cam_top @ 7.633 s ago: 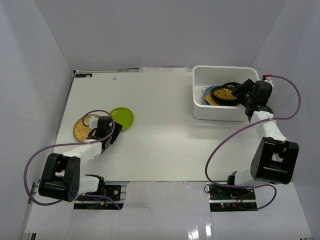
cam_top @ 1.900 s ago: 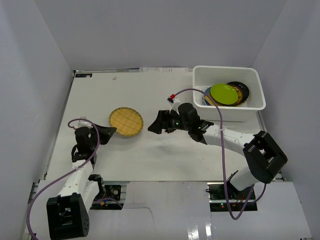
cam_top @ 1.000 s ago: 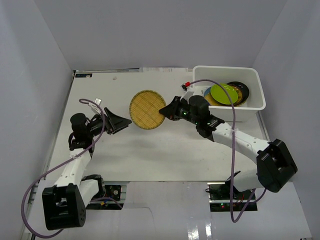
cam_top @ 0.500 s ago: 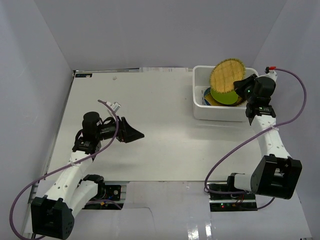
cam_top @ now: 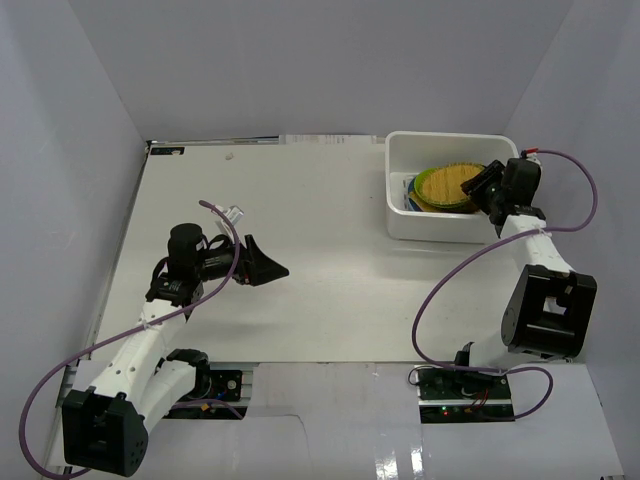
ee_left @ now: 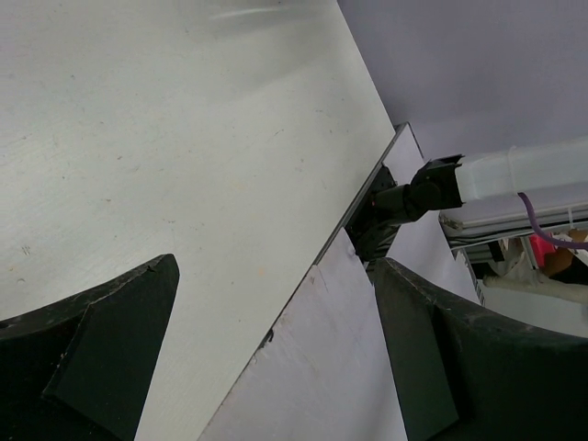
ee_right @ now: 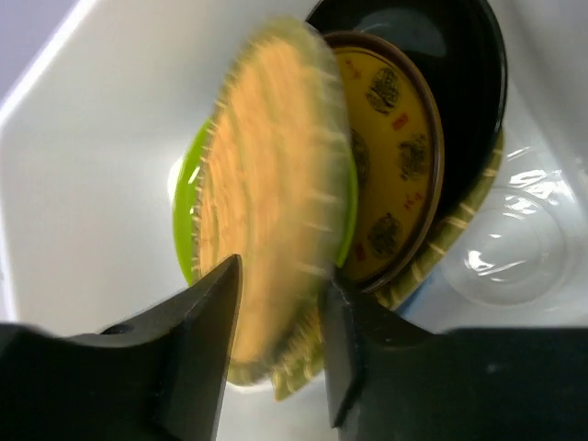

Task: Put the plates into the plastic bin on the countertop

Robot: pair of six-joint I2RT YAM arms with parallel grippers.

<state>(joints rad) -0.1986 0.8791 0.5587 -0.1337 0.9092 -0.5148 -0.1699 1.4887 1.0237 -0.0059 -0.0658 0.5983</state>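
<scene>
Woven plate sat between R gripper fingers, bin beneath, clamped/freed unclear; drop-off step, next needed wider jaws & clean retreat.

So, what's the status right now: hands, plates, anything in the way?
Left end effector open, empty, above the table. Right end effector at the bin, woven plate between its fingers, grip unclear. Nothing in the way.
</scene>
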